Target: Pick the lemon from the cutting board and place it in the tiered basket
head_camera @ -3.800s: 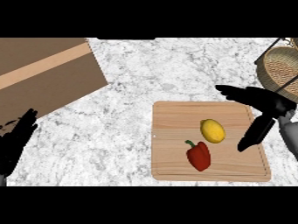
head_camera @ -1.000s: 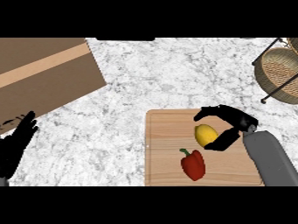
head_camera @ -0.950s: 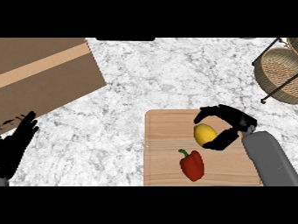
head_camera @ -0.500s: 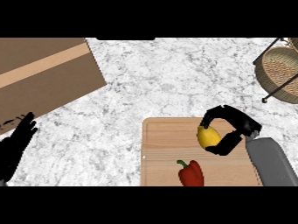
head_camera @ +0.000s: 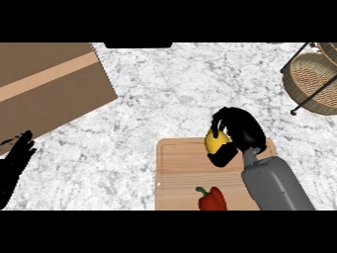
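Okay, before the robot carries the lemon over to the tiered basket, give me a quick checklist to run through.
1. Right hand curled round the lemon: ok.
2. Lemon lifted off the cutting board: ok, it is held up over the board's far edge.
3. Red pepper apart from the hand: ok, it lies at the board's near edge.
4. Way to the tiered basket: ok, only bare counter shows between hand and basket at the upper right.
5. Left hand out of the way: ok, open at the lower left edge.
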You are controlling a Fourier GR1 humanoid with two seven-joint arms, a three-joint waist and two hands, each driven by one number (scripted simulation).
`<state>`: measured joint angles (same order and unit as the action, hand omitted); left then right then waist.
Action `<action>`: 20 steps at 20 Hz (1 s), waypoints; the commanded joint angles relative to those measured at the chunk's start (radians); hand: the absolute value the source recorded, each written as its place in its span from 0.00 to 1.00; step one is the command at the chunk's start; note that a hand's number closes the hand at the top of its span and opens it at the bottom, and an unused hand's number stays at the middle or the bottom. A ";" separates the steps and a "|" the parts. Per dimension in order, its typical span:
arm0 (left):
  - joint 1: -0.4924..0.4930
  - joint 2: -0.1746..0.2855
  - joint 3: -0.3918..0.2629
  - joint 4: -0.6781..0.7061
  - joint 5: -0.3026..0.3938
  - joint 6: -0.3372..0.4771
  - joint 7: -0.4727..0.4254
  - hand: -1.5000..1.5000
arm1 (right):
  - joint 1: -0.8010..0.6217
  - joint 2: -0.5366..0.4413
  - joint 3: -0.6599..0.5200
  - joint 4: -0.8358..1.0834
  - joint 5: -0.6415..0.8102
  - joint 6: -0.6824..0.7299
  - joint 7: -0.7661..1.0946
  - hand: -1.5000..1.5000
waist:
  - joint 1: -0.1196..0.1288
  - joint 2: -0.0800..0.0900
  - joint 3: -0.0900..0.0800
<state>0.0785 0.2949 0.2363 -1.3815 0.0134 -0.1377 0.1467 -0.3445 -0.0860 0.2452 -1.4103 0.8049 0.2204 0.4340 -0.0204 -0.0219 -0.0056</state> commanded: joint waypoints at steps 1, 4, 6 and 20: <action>-0.027 -0.005 0.004 0.011 -0.003 0.014 -0.005 0.50 | 0.004 0.061 0.128 -0.185 0.204 -0.080 0.235 1.00 | -0.022 -0.002 0.001; 0.006 0.022 0.026 0.008 0.026 -0.025 0.004 0.50 | 0.008 0.084 0.162 -0.356 0.291 -0.057 0.404 1.00 | -0.012 0.001 0.002; -0.011 0.000 0.014 0.026 0.000 0.008 -0.003 0.50 | 0.006 0.040 0.194 -0.468 0.380 -0.021 0.448 1.00 | -0.026 0.001 0.002; -0.040 -0.013 0.000 -0.007 -0.010 -0.007 0.017 0.50 | -0.269 0.021 -0.184 -0.662 0.294 0.176 0.474 1.00 | 0.023 0.022 0.005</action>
<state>0.0521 0.2706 0.2247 -1.3948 -0.0040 -0.1335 0.1583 -0.5009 -0.0326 0.2206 -2.0756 1.1723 0.3304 0.9186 -0.0016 -0.0024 -0.0005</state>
